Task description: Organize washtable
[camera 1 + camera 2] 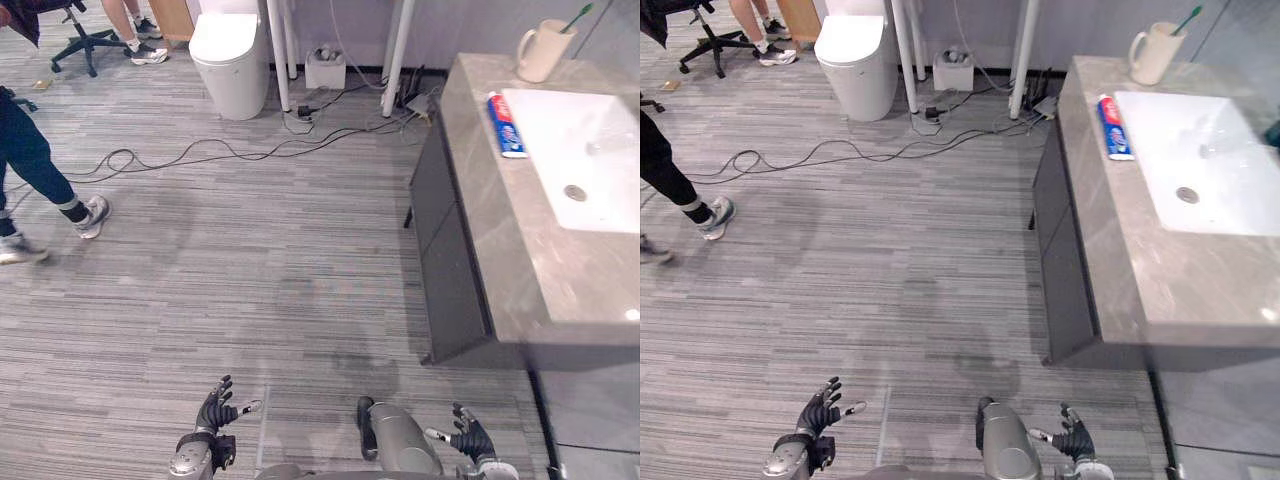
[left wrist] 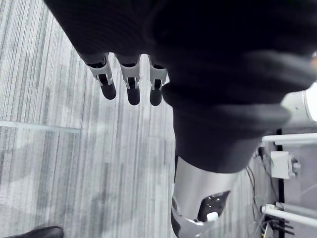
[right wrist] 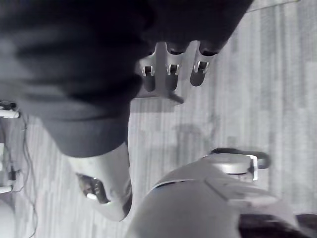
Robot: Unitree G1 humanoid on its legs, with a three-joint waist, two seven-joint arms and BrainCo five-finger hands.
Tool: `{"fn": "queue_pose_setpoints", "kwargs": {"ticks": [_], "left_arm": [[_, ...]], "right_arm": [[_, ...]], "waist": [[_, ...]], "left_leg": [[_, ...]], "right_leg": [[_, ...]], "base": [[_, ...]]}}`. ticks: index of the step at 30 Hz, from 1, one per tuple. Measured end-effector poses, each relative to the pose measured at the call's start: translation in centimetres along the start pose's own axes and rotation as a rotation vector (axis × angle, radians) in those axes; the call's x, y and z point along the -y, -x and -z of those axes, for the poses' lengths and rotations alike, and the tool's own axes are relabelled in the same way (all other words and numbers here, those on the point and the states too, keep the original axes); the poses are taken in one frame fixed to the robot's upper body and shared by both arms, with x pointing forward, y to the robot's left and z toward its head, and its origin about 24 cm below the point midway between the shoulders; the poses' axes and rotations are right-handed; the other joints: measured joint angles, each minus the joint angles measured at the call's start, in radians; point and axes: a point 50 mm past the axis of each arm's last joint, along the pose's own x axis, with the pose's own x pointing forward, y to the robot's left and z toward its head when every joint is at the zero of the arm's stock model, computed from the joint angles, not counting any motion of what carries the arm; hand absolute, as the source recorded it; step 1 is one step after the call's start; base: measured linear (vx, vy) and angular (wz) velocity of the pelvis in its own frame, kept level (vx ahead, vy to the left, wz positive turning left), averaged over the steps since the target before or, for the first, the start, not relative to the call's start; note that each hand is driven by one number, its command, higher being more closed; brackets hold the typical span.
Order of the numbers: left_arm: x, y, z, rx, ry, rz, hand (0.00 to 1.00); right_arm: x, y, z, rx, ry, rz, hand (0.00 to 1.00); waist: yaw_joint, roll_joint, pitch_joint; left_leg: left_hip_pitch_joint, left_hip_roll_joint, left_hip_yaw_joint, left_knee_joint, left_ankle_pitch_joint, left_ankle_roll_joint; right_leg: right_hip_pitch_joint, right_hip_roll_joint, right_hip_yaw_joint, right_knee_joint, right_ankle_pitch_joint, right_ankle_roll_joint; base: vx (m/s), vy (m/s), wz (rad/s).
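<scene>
on the counter [image 1: 520, 270] a toothpaste tube [image 1: 506, 125] lies beside the sink [image 1: 560, 140], a mug [image 1: 541, 52] at the far corner. left hand [image 1: 213, 412] and right hand [image 1: 468, 436] hang empty, fingers apart; likely the approach step, so walking closer comes next.

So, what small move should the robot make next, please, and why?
Probably turn right toward the counter: the left hand and right hand hang open and empty above the floor, well short of the toothpaste beside the sink and the cup.

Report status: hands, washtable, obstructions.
Both hands open, empty: left hand, right hand, low over floor. Toothpaste lies on counter beside sink; cup holds toothbrush at far corner. Cables on floor, person far left.
</scene>
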Motion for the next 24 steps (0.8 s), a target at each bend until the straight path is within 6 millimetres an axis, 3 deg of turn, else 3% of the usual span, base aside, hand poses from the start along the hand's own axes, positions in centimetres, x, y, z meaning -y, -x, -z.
{"fn": "queue_pose_setpoints", "kwargs": {"ticks": [2, 4, 6, 8, 9, 10, 11, 12, 14, 16, 17, 19, 21, 24], "left_arm": [[-0.1, -0.3, -0.8, 0.027, 0.000, -0.002, 0.00], [-0.1, -0.3, -1.3, 0.051, 0.001, 0.000, 0.00], [-0.1, -0.3, -1.3, 0.053, 0.001, 0.001, 0.00], [0.0, -0.3, -1.4, 0.058, 0.000, 0.003, 0.00], [0.0, -0.4, -1.5, 0.061, 0.001, 0.004, 0.00], [0.1, -0.3, -1.5, 0.063, 0.002, 0.004, 0.00], [0.0, -0.1, -1.0, 0.049, 0.004, -0.001, 0.00], [0.1, 0.1, -0.6, 0.037, 0.014, -0.005, 0.00], [-0.5, 0.4, -0.5, 0.041, 0.010, -0.019, 0.00], [-0.5, 0.6, -1.1, 0.069, 0.004, -0.014, 0.00], [-0.3, 0.7, -0.9, 0.065, 0.000, -0.006, 0.00], [0.1, 0.7, -1.0, 0.070, -0.006, 0.012, 0.00], [0.2, 0.6, -1.6, 0.095, -0.011, 0.016, 0.00], [-0.3, 0.1, -2.1, 0.097, -0.027, 0.009, 0.00]], "right_arm": [[-0.6, 0.0, 0.0, 0.005, -0.026, -0.007, 0.00], [-1.0, 0.2, 0.3, -0.004, -0.040, -0.011, 0.00], [-1.1, 0.2, 0.4, -0.010, -0.048, -0.011, 0.00], [-1.1, 0.2, 0.4, -0.011, -0.049, -0.009, 0.00], [-0.8, 0.1, 0.2, -0.006, -0.052, 0.002, 0.00], [-0.4, 0.0, 0.0, 0.000, -0.055, 0.018, 0.00], [0.1, 0.0, 0.1, -0.002, -0.042, 0.028, 0.00], [-0.1, 0.1, 0.3, -0.011, -0.044, 0.020, 0.00], [-1.7, 0.6, 0.8, -0.023, -0.051, -0.024, 0.00], [-2.7, 0.7, 0.3, 0.003, -0.050, -0.052, 0.00], [-3.1, 0.7, -0.2, 0.021, -0.053, -0.062, 0.00], [-3.4, 0.6, -0.4, 0.031, -0.050, -0.073, 0.00], [-3.5, 0.6, -0.4, 0.030, -0.051, -0.075, 0.00], [-3.7, -0.1, -0.6, 0.018, -0.030, -0.088, 0.00]], "waist": [[0.012, -0.024, -0.002], [0.022, -0.048, 0.000], [0.022, -0.072, 0.008], [0.033, -0.092, 0.006], [0.047, -0.098, 0.009], [0.060, -0.090, 0.003], [0.082, -0.070, -0.007], [0.079, -0.076, -0.013], [0.077, -0.134, -0.047], [0.080, -0.149, -0.054], [0.080, -0.148, -0.049], [0.077, -0.142, -0.045], [0.074, -0.138, -0.044], [0.066, -0.119, -0.041]], "left_leg": [[-0.080, 0.054, 0.043, 0.090, -0.027, 0.042], [-0.144, 0.074, 0.046, 0.082, -0.051, 0.052], [-0.204, 0.064, 0.033, 0.006, -0.068, 0.053], [-0.281, 0.013, -0.028, -0.175, -0.071, 0.046], [-0.303, -0.026, -0.084, -0.294, -0.055, 0.025], [-0.311, -0.057, -0.167, -0.475, -0.002, -0.023], [-0.305, -0.055, -0.199, -0.526, 0.127, -0.033], [-0.308, -0.069, -0.200, -0.498, 0.145, 0.012], [-0.307, -0.087, -0.122, -0.447, 0.061, 0.035], [-0.276, -0.076, -0.046, -0.414, 0.004, 0.060], [-0.216, -0.068, 0.006, -0.421, -0.018, 0.081], [-0.115, -0.057, 0.078, -0.443, -0.053, 0.097], [-0.031, -0.055, 0.139, -0.496, -0.069, 0.094], [0.053, -0.046, 0.218, -0.587, -0.066, 0.079]], "right_leg": [[0.065, 0.008, 0.047, -0.029, -0.041, -0.001], [0.120, 0.000, 0.091, -0.074, -0.055, 0.008], [0.179, -0.023, 0.129, -0.115, -0.069, 0.024], [0.224, -0.066, 0.173, -0.150, -0.078, 0.041], [0.234, -0.086, 0.203, -0.156, -0.085, 0.053], [0.236, -0.096, 0.247, -0.161, -0.102, 0.082], [0.242, -0.092, 0.298, -0.156, -0.138, 0.130], [0.248, -0.103, 0.319, -0.152, -0.148, 0.140], [0.225, -0.152, 0.361, -0.128, -0.137, 0.149], [0.171, -0.156, 0.407, -0.016, -0.102, 0.179], [0.117, -0.152, 0.408, 0.119, -0.062, 0.244], [0.025, -0.152, 0.364, 0.328, -0.034, 0.283], [-0.059, -0.153, 0.257, 0.438, -0.065, 0.233], [-0.133, -0.185, -0.112, 0.303, -0.102, 0.167]], "base": [[0.41, -0.027, -0.59], [0.47, 0.041, -0.59], [0.37, 0.146, -0.45], [0.37, 0.254, -0.59], [0.35, 0.323, -0.95], [0.34, 0.385, -1.34], [0.35, 0.404, -1.23], [0.46, 0.489, -1.01], [0.42, 0.402, -0.72], [0.37, 0.326, -1.14], [0.32, 0.259, -1.26], [0.24, 0.171, -1.06], [0.21, 0.134, -0.95], [0.27, 0.095, -0.75]]}}
